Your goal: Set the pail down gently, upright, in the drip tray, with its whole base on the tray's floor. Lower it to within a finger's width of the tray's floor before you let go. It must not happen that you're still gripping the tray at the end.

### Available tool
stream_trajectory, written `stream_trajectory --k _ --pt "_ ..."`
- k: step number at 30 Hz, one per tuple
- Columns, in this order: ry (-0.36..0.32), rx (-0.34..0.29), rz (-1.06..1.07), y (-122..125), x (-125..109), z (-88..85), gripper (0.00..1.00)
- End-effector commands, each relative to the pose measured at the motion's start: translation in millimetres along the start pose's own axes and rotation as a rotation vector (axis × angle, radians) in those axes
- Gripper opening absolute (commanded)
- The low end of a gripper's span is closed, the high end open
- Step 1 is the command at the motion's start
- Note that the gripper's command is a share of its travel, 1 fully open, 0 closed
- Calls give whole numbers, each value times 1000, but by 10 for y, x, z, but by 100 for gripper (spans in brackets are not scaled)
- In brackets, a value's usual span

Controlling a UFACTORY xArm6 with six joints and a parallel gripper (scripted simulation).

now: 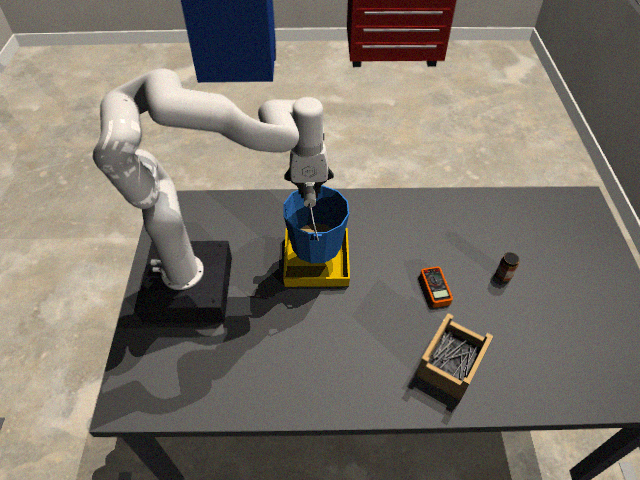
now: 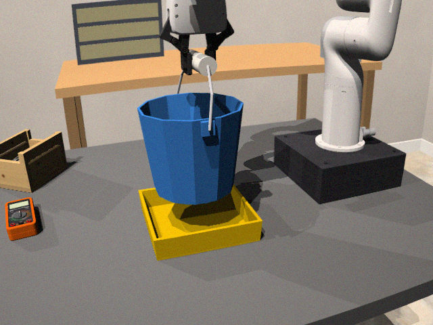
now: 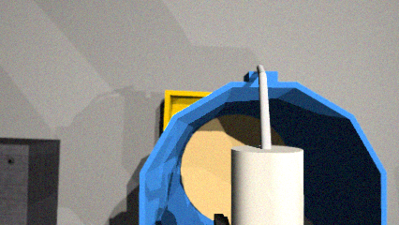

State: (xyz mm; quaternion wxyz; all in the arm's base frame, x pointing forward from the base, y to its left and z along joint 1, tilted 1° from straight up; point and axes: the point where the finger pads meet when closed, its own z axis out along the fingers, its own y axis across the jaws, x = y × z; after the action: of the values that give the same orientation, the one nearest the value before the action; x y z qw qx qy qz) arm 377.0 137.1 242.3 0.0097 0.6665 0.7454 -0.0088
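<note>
The blue pail hangs upright from its wire handle over the yellow drip tray. Its base is above the tray's floor, a little over the rim, with its shadow on the floor below. My gripper is shut on the white grip of the pail's handle, straight above the pail. In the top view the pail covers the far part of the tray. In the wrist view the handle grip fills the lower middle, the pail hangs below it, and one corner of the tray shows beyond the rim.
The arm's black base block stands right of the tray. An orange multimeter, a brown jar and a wooden box of nails lie to the right on the table in the top view.
</note>
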Motion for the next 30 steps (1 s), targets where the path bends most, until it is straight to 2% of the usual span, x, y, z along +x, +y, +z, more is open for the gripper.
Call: stream_trajectory --k 1,30 --pt "2 -7 0 16 4 -5 0" --pt "2 -7 0 17 5 212 0"
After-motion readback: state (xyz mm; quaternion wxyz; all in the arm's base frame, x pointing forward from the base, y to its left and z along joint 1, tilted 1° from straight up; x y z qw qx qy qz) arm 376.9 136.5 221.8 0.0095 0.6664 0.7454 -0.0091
